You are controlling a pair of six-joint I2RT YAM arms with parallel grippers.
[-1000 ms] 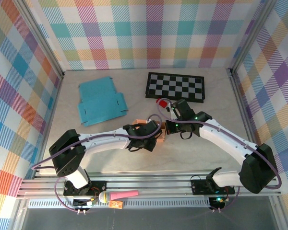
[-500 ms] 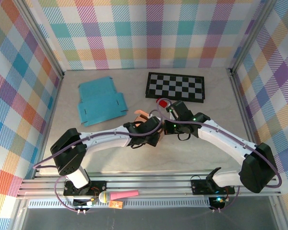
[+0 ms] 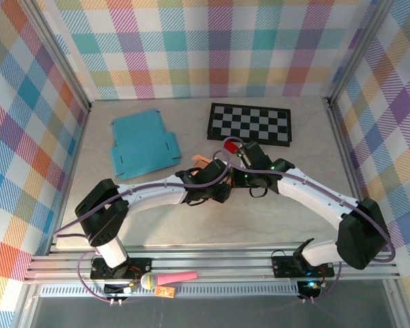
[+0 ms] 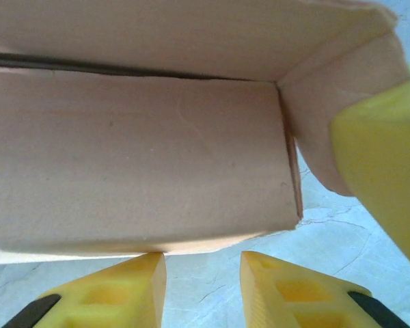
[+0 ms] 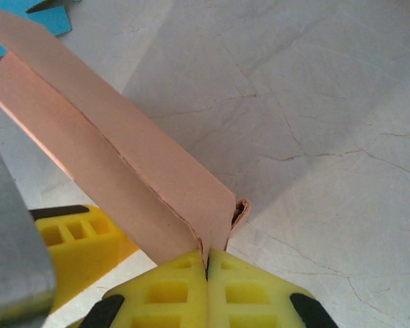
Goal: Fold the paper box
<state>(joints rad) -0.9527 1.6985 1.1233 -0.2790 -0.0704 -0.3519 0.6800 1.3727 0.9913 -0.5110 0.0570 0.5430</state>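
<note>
Your right claw [image 5: 206, 266], bottom centre of its view, is clenched on a corner flap of the paper box [image 5: 116, 164], which stretches away toward upper left. Your left claw [image 4: 203, 266] gapes slightly, empty, just below the box's long lower edge.

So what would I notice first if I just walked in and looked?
Two robot arms meet in the middle of the table over a pinkish-tan paper box, and the right gripper pinches one of its flaps. At the back lie a flat blue cardboard cutout on the left and a checkerboard to its right, with bright plaid walls all around.
</note>
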